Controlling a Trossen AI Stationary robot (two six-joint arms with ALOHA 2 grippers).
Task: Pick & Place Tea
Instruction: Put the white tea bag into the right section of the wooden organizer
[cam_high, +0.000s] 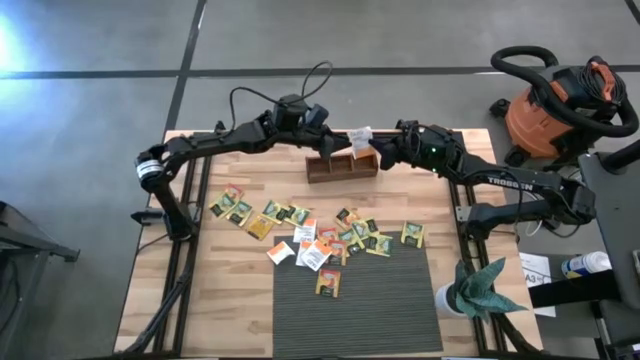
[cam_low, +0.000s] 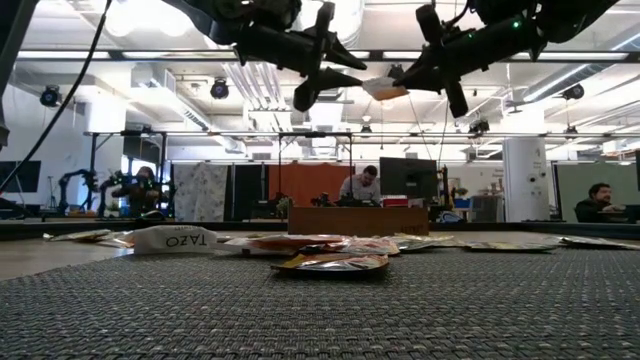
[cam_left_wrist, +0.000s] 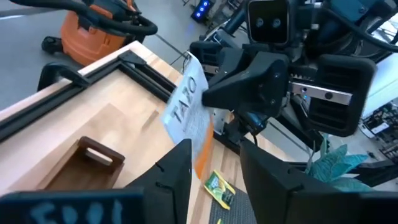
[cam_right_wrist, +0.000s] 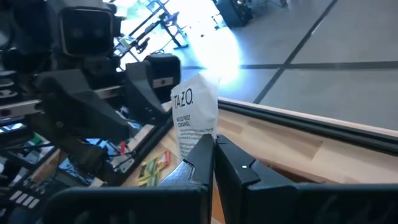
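I am holding the white tea sachet (cam_right_wrist: 196, 118) clenched in the right tool (cam_right_wrist: 214, 155) above the wooden tray (cam_high: 342, 166); left tool (cam_left_wrist: 214, 171) is released, so I am backing it clear before lowering

A smooth grey concrete floor (cam_high: 100, 90) surrounds the table, with an orange-and-black shop vacuum (cam_high: 560, 105) off its far right corner.

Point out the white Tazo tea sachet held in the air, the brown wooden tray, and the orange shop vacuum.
white Tazo tea sachet (cam_right_wrist: 194, 118): right wrist view, printed face.
brown wooden tray (cam_high: 340, 168): high view, front wall.
orange shop vacuum (cam_high: 545, 120): high view, drum.
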